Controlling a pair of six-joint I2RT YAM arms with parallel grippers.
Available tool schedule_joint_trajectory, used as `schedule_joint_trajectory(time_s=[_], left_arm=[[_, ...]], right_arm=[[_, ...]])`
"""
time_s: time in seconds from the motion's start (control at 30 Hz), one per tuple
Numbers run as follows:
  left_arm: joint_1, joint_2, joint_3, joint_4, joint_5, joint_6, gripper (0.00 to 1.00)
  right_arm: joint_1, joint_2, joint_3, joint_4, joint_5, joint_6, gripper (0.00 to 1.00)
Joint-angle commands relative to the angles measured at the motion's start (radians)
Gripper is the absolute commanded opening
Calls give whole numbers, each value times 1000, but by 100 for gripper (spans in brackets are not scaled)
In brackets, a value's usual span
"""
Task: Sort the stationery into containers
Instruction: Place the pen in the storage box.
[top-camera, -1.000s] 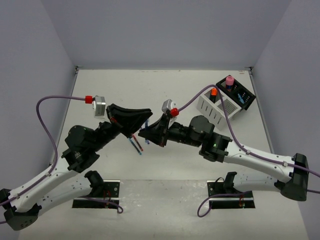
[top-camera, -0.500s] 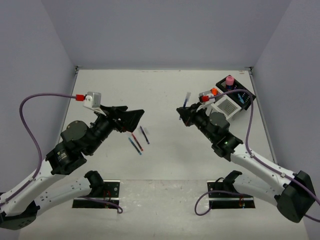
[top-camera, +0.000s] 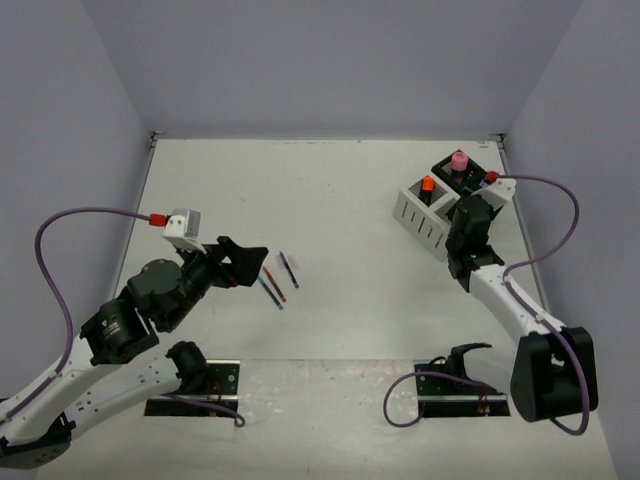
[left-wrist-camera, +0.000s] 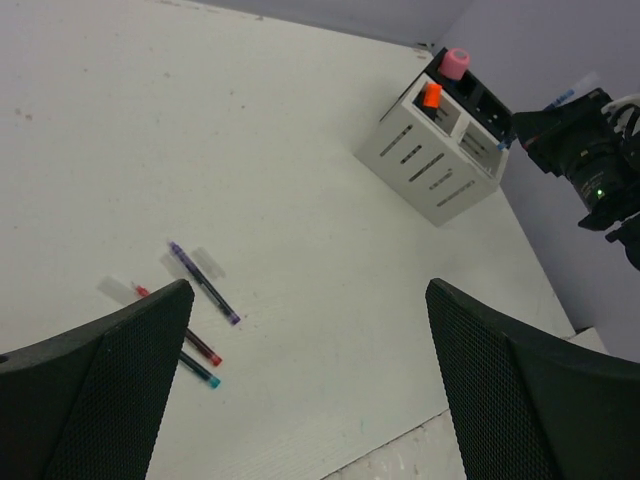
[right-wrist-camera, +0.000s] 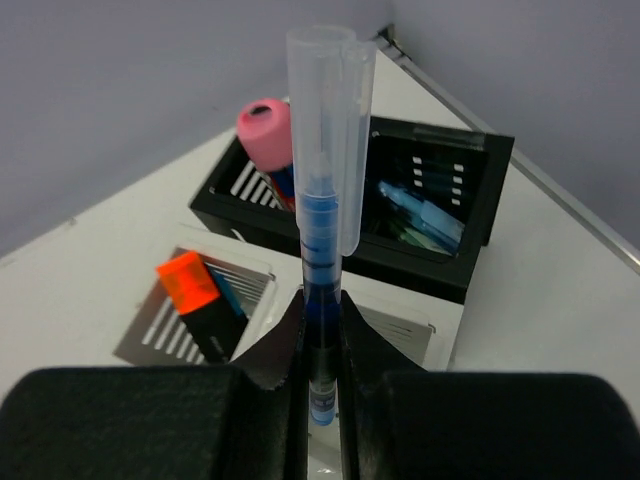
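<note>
Top view: right hand (top-camera: 466, 220) at right end of white box (top-camera: 420, 215); 3 pens (top-camera: 277, 280) lie well left of box on counter (top-camera: 340, 190), long axes diag., side by side.
Left wrist: left hand (left-wrist-camera: 305, 310) fingers wide apart, nothing between.
Right wrist: right hand clamped on blue pen (right-wrist-camera: 322, 230), upright w/ clear cap up, over white box.

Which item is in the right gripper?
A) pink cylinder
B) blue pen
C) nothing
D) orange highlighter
B: the right wrist view shows the right gripper shut on a blue pen, held upright.
</note>
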Motion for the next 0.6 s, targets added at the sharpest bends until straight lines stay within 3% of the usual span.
schedule_joint_trajectory(time_s=[0.0, 0.3, 0.57], left_arm=[[-2, 1, 13, -78, -35, 51, 100], [-2, -9, -67, -55, -8, 84, 100], [-4, -46, -82, -45, -4, 85, 100]], right_arm=[[-24, 111, 68, 27, 19, 76, 0], [-24, 113, 68, -8, -2, 105, 10], [-24, 80, 46, -23, -11, 113, 11]])
